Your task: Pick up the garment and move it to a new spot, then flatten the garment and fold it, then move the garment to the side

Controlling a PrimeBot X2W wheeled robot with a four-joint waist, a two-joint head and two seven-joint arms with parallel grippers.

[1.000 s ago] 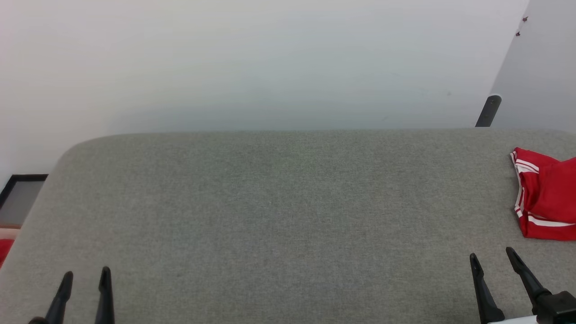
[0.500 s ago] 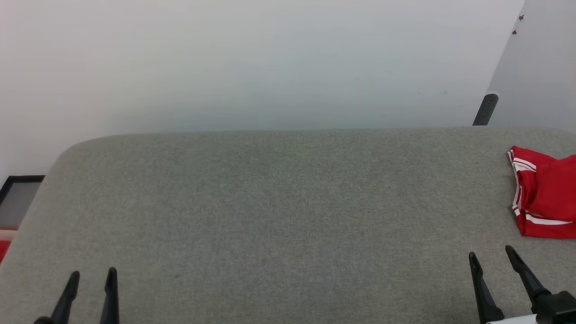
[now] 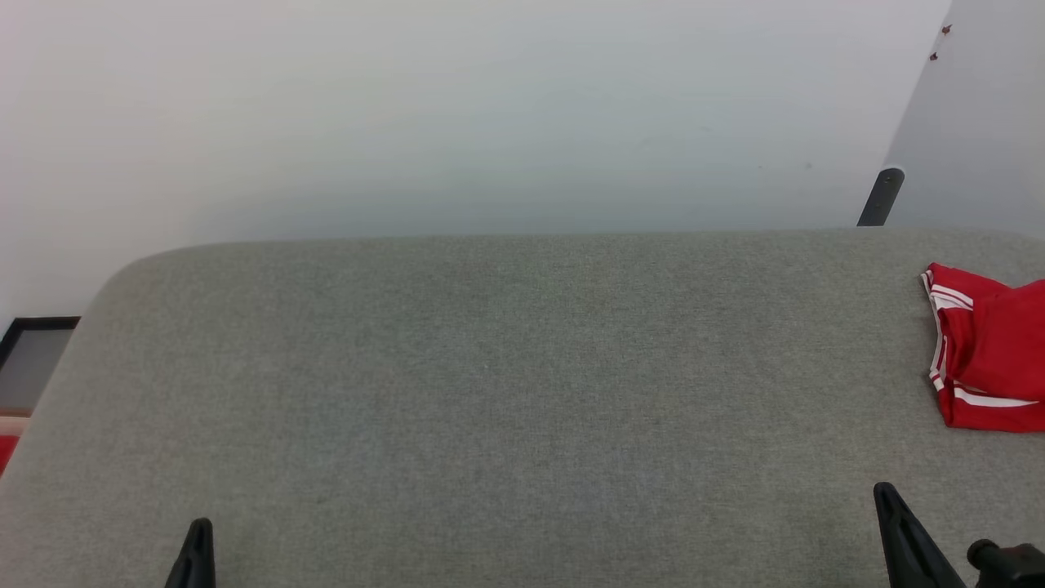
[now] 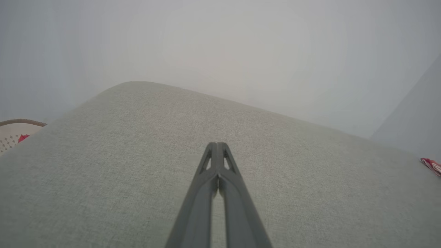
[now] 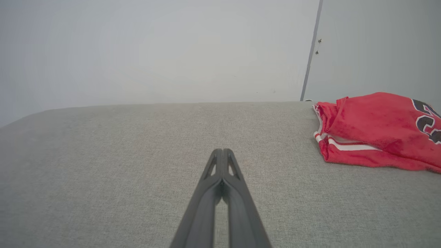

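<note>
The garment [image 3: 988,359] lies folded at the right edge of the head view, on the grey padded surface [image 3: 506,376]. The left gripper [image 4: 217,146] and right gripper [image 5: 223,152] each have fingers pressed together, empty. At the left wrist view's left edge, a beige basket [image 4: 10,134] holds red cloth [image 4: 23,138].

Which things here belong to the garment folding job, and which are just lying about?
Job: the garment, lying at the right; left gripper and right gripper, both shut, empty.
Lying about: beige basket with red cloth, at the left; dark post behind the table.
</note>
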